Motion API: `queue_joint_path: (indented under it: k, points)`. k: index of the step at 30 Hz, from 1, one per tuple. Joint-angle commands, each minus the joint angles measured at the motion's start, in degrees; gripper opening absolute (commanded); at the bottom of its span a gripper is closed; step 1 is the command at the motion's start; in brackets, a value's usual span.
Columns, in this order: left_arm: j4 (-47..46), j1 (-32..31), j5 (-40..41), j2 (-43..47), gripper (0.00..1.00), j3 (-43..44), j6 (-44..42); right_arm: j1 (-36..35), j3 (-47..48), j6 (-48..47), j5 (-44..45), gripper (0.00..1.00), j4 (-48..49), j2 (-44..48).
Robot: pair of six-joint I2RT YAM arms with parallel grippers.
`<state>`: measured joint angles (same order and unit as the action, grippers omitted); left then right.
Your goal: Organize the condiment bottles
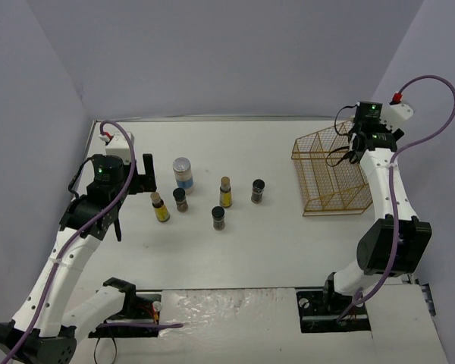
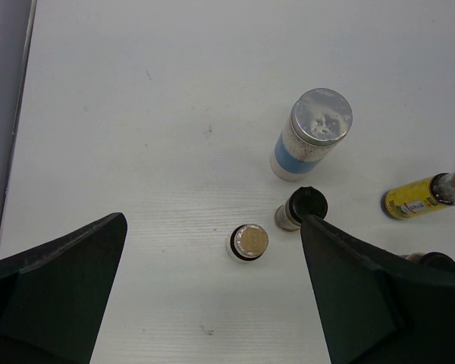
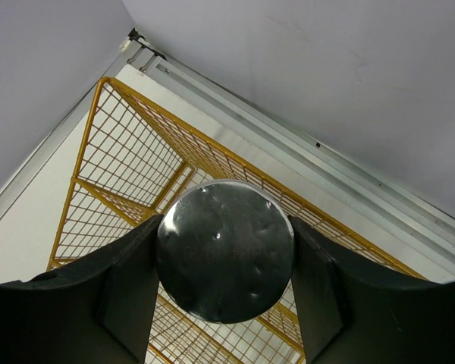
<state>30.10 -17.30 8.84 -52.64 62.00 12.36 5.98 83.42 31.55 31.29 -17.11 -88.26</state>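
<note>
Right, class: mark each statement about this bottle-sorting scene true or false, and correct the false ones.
1. The right fingers grip a silver-lidded jar at the wire basket. True.
2. The left fingers are shut on a yellow bottle. False: they are open and hold nothing.
3. A second silver-lidded jar stands on the table. True.
4. The basket sits on the left arm's side of the table. False: it is on the right arm's side.
</note>
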Motion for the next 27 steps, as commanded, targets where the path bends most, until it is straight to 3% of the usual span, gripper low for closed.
queue_joint_path:
  k: [1,14,27]
  points:
    - [-3.5,-0.4,0.2,0.7,0.97,1.1,-0.1,0.3,1.2,4.5,4.9,0.0,3.7,0.1]
    - [-3.6,-0.4,-0.4,1.1,0.97,1.1,0.1,0.3,1.8,8.6,4.8,0.01,3.5,-5.0]
    - [-3.6,-0.4,-0.8,1.0,0.97,1.0,0.3,0.3,2.5,12.8,5.5,0.16,3.5,-8.1]
